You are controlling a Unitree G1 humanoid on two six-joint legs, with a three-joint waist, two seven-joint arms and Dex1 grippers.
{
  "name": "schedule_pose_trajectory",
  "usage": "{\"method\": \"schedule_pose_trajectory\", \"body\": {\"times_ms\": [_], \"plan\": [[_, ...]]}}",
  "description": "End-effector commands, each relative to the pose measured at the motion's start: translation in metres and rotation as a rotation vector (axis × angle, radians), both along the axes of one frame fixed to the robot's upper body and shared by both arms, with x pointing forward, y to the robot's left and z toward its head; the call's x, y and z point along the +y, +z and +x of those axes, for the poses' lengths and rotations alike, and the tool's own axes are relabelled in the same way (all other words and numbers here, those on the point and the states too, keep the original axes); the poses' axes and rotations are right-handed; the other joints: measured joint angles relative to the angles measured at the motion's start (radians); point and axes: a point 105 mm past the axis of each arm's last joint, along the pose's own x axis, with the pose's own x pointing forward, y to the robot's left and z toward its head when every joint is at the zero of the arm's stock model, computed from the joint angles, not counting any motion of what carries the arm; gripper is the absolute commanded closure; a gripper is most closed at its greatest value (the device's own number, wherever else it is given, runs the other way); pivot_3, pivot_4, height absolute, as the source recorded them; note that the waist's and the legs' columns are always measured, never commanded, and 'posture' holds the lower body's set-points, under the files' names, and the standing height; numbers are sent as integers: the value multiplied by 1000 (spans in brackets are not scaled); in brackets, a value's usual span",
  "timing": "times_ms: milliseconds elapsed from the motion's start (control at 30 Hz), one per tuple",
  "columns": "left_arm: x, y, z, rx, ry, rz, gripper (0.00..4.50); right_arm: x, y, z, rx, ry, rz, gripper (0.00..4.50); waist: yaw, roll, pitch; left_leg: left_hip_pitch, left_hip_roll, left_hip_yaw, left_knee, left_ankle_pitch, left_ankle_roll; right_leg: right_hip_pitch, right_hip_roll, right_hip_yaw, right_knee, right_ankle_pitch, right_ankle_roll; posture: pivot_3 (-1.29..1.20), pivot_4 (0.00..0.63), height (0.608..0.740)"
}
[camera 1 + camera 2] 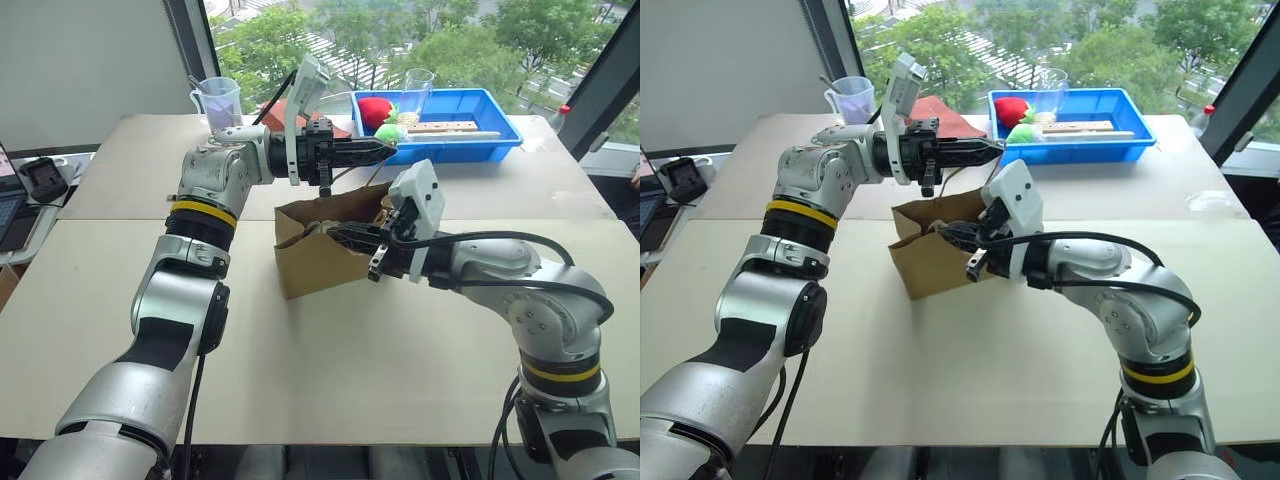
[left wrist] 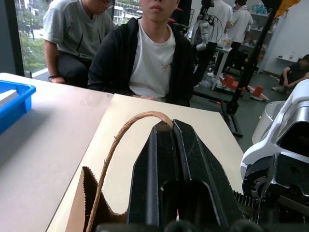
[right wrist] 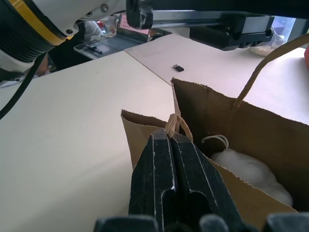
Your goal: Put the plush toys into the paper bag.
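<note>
While the bag (image 1: pixel 320 250) is standing mid-table, both grippers (image 1: pixel 385 150) (image 3: pixel 170 137) are pinching its 2 twine handles (image 2: pixel 120 140); thin paper tears easily, and 1 white toy (image 3: pixel 251 171) is lying inside.

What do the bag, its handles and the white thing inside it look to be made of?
Paper bag: matte brown kraft paper, going by its creases and zigzag-cut rim. Handle: twisted tan twine or paper cord, with visible strand twist. White plush toy: fluffy, fibrous surface, likely synthetic plush.

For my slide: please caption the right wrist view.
Right gripper pinches paper bag handle; white plush toy inside.
</note>
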Motion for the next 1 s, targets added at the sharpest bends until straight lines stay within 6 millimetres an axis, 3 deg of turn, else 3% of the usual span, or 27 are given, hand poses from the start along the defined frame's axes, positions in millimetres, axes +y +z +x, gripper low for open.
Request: {"method": "schedule_pose_trajectory", "body": {"times_ms": [33, 267, 433, 500, 700, 800, 1000], "plan": [[23, 23, -3, -86, 79, -43, 3273, -2, 6, 6, -68, -11, -13, 4500, -3, 0, 0, 0, 0, 0, 0, 0, 0, 0, 0, 0, 0, 0, 0, 0, 150, 740], [66, 30, -24, -165, 225, -17, 71, -5, 4, 18, -77, -19, -28, 4500, -11, 0, 0, -1, 0, 0, 0, 0, 0, -2, 0, 0, 1, 0, 0, 0, 150, 740], [104, 18, -32, -149, 347, 16, 27, -6, 4, 21, -81, -19, -28, 4500, -17, 0, 0, 0, 0, 0, 0, 1, -1, -1, 0, 0, 1, 0, 0, 0, 150, 740], [115, -10, -42, -127, 347, 94, 27, -8, 5, 23, -81, -20, -33, 4500, -19, 0, 0, 0, 0, 0, 0, 1, -1, -1, 0, 0, 2, 0, 0, 0, 150, 740], [117, -52, -60, -103, 328, 180, 27, -14, 6, 25, -84, -20, -53, 4500, -9, 0, 0, 1, 1, 0, -2, 1, -1, -1, 0, 0, 2, 0, 0, 0, 150, 740], [119, -71, -51, -156, 402, 220, 27, -15, 7, 25, -86, -23, -57, 4500, -1, 0, 0, 1, 0, 0, -2, 1, -1, -1, 0, 0, 0, 0, 0, 0, 150, 740], [117, -82, -35, -233, 494, 205, 27, -16, 8, 24, -85, -23, -66, 4500, 8, 0, 0, 1, 0, 0, -1, 1, -1, 0, 0, 0, -2, 0, 0, 0, 150, 740]]}}
